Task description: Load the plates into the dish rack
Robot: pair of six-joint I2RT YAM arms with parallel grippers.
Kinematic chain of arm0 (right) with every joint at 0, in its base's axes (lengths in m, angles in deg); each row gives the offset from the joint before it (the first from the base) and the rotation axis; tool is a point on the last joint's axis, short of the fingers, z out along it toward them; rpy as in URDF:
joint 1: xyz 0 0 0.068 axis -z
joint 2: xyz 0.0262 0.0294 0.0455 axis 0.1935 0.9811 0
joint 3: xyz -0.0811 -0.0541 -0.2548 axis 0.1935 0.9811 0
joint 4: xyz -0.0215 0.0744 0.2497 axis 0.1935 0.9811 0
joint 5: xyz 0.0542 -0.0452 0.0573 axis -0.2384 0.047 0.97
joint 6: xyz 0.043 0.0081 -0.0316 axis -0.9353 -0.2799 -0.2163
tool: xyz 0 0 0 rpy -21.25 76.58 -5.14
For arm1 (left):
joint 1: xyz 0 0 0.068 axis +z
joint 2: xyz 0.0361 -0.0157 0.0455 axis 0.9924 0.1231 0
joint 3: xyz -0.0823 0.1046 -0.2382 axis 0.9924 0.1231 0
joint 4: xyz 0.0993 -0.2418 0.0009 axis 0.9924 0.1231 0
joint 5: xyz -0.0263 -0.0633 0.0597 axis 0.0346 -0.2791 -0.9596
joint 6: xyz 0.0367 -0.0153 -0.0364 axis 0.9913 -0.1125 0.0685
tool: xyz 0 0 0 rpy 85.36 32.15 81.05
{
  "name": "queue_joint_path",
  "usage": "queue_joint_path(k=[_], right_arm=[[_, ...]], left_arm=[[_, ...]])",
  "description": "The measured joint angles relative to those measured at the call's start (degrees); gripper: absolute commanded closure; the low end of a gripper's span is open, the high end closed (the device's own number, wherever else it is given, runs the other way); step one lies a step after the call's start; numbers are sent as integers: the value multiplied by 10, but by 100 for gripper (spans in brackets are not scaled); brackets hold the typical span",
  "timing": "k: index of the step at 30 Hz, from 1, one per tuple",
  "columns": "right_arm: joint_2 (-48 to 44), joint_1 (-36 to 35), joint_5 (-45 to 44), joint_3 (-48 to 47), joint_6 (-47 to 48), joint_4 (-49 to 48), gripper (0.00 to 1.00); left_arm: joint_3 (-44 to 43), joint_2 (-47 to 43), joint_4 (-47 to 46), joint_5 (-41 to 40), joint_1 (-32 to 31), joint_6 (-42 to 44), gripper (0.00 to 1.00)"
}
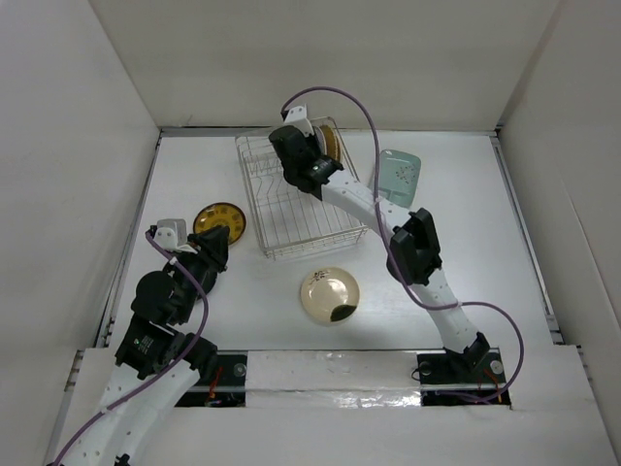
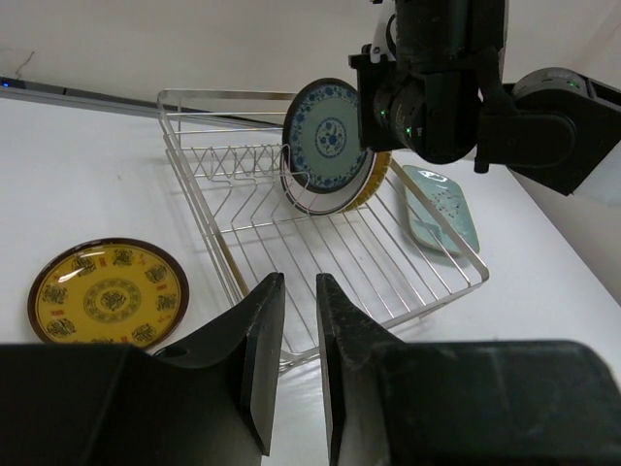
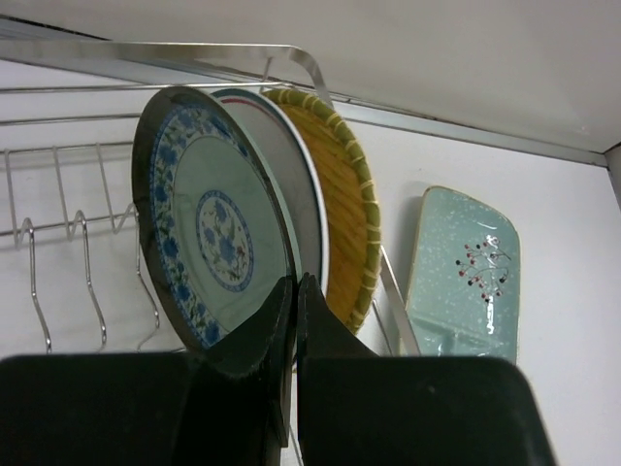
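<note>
Right arm is deep in the dish rack, at its far right corner. Three plates stand on edge there: the teal-patterned plate in front, a white plate with a red rim line behind it, and the tan plate at the back. The right gripper has its fingers pressed together at the teal plate's lower rim. Whether that rim is pinched between them, I cannot tell.

Three are left outside. The yellow-and-dark-brown plate lies flat just left of the rack, the cream plate sits off the rack's near side, and the pale green dish is against its right side.

The left gripper hangs off the rack's near left corner, jaws narrow with a slim gap and nothing in them. The yellow plate lies ahead of it and to its left, face up, and the left arm is clearly the nearer one. My read: that plate goes next, and the jaws must widen and come at its rim.
</note>
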Motion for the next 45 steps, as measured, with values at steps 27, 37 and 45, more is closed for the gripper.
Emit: queue_joint_path(k=[27,37,45], right_arm=[[-515,266,314,722,-228,-369,57],[-321,424,562,799,-350,-378,36],[-264,446,681,750,-384,-393,51]], left_arm=[[0,7,0,0,0,0,83],[0,6,0,0,0,0,83],[0,6,0,-2,0,0,83]])
